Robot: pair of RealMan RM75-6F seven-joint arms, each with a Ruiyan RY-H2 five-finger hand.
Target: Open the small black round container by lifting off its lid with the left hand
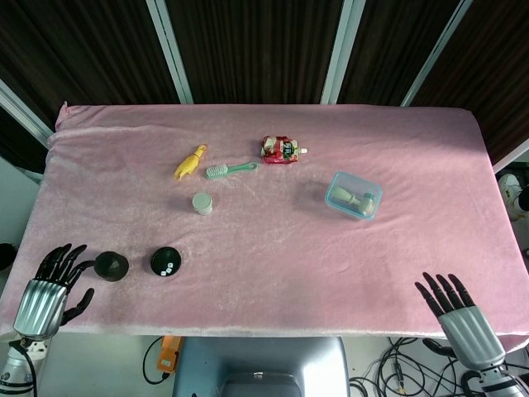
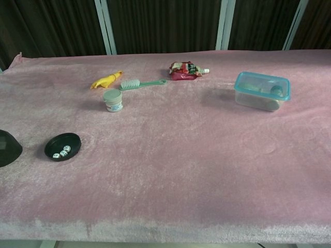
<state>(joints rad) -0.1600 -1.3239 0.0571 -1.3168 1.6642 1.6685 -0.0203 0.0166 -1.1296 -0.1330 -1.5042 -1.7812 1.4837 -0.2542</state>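
The small black round container (image 1: 166, 261) (image 2: 62, 146) stands open on the pink cloth, with small white dice inside. Its black lid (image 1: 111, 265) (image 2: 9, 148) lies on the cloth just left of it, cut off by the left edge of the chest view. My left hand (image 1: 48, 287) hovers at the table's front left corner, left of the lid and apart from it, fingers spread and holding nothing. My right hand (image 1: 460, 316) is off the front right edge, fingers spread and empty. Neither hand shows in the chest view.
Farther back lie a yellow toy (image 1: 190, 161), a green brush (image 1: 229, 169), a small white jar (image 1: 202, 203) and a red pouch (image 1: 281, 150). A clear box with a blue rim (image 1: 354, 195) stands at mid right.
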